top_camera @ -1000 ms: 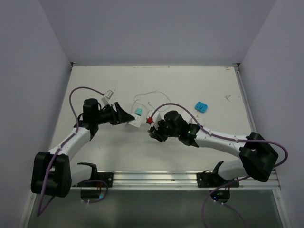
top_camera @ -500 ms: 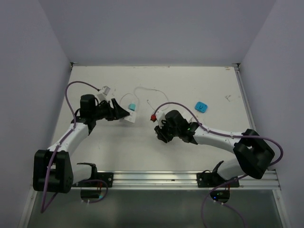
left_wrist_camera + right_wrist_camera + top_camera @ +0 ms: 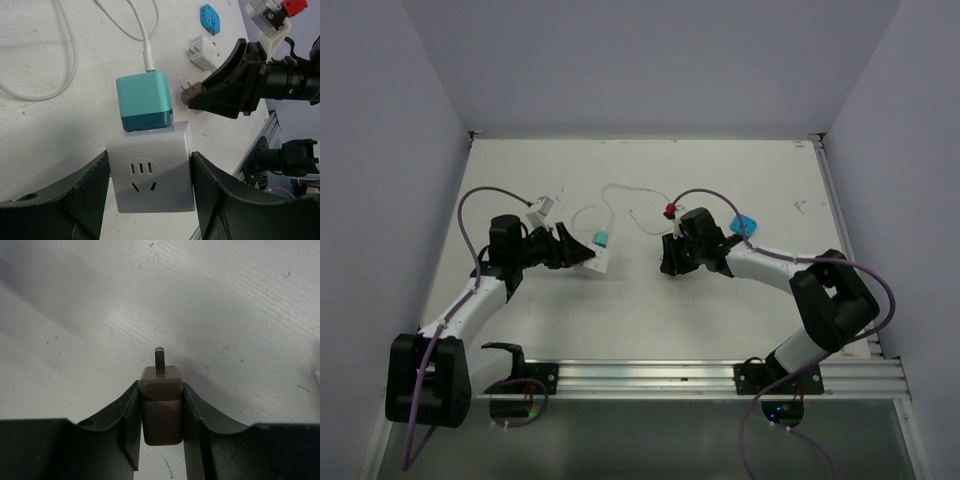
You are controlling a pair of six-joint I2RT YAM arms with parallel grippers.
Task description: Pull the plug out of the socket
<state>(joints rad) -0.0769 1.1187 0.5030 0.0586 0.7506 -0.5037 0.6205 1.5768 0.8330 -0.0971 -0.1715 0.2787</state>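
My left gripper (image 3: pixel 590 254) is shut on the socket (image 3: pixel 601 259), a white cube with slots; in the left wrist view the gripper (image 3: pixel 149 162) clamps the socket (image 3: pixel 152 175) by its two sides. A teal plug (image 3: pixel 144 100) with a white cable (image 3: pixel 145 35) sits in the socket's far face. My right gripper (image 3: pixel 667 262) is shut on a small brown plug (image 3: pixel 160 410), its prong (image 3: pixel 160 359) pointing out over the table. That plug (image 3: pixel 192 93) is apart from the socket, to its right.
A blue plug (image 3: pixel 744 224) lies behind the right arm. A flat white plug (image 3: pixel 205 52) lies on the table beyond the brown plug. The cable (image 3: pixel 620 190) loops across the middle back.
The brown plug has come off the socket. My right gripper carried it back and right; my left gripper held the socket, teal plug still in it, nearly in place.
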